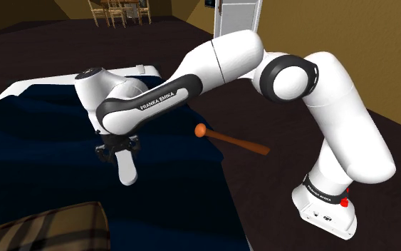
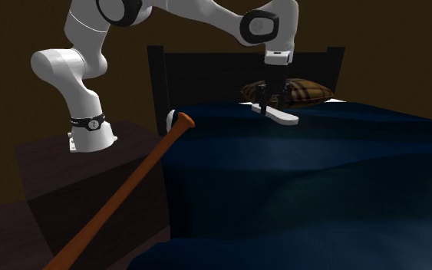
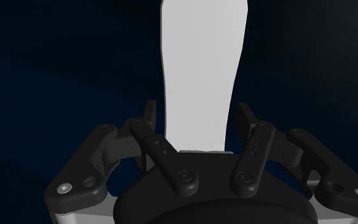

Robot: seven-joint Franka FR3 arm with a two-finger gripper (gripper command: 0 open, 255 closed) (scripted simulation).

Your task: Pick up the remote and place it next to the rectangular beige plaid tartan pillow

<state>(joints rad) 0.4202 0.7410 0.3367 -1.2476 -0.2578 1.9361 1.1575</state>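
- Plaid pillow [image 1: 42, 228]: lies on the nearest corner of the bed [image 1: 28, 146] in the shoulder view.
- Tool [image 1: 118, 150]: open fingers straddle one end of the white remote [image 1: 127, 171], over the blue cover, apart from the pillow.
- Bat [image 1: 233, 140]: farther off, knob at the bed's edge.

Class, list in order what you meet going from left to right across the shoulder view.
plaid pillow → white remote → wooden baseball bat → arm's white base
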